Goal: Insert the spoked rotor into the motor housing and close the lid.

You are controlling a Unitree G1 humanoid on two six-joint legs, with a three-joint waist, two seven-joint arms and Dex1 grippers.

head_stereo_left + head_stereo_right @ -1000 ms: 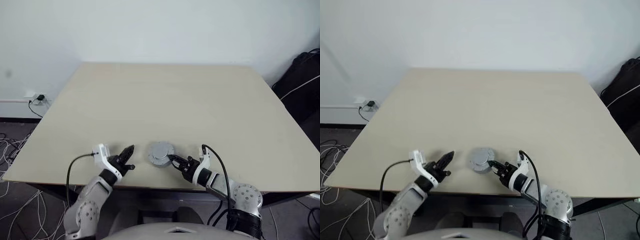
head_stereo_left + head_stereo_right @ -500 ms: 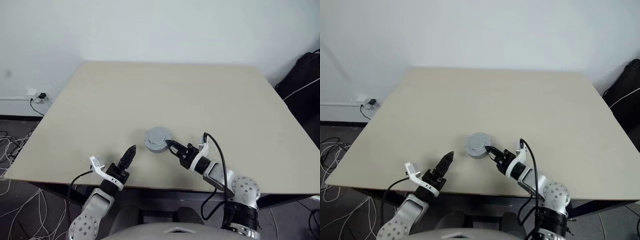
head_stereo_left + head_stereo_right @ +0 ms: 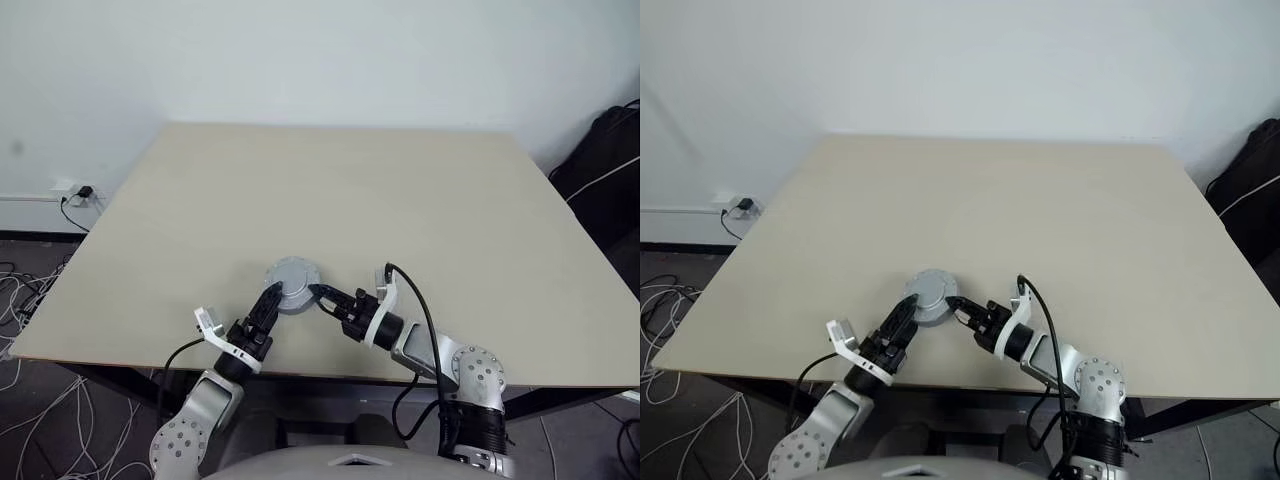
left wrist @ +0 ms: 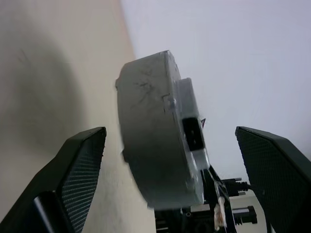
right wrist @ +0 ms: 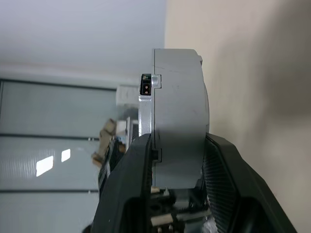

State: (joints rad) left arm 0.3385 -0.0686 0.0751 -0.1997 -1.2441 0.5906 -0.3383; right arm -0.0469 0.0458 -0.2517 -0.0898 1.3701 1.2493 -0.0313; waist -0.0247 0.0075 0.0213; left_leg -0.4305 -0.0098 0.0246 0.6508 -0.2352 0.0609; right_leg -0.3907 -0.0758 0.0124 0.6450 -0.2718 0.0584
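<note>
1. Left eye view: a round grey motor (image 3: 292, 286) is seen near the front edge of the table (image 3: 330, 190), held by the right gripper (image 3: 318, 296) at its right side.
2. Right wrist view: the two black fingers (image 5: 131, 184) are clamped across the thickness of the motor (image 5: 177, 131), one on each flat face. The lid (image 5: 146, 121) is already seated on the housing (image 5: 181, 131); a seam and a small dark connector are visible at the rim. The rotor is presumed inside and cannot be seen.
3. Left wrist view: the left gripper (image 4: 170, 184) is spread wide, its pads to either side of the motor (image 4: 155, 141) and clear of it. Nothing is held by it.
4. Whether the motor rests on the table or is raised just off it cannot be told.
5. Handling, as judged: a rigid metal body, dense for its bulk, with smooth faces that may slip under narrow pads. Nothing soft or brittle is shown, though the connector tab should be spared.
6. Hold advised: across the flat faces or the cylindrical wall, away from the connector and the seam, so that the lid is pressed shut rather than levered open.
</note>
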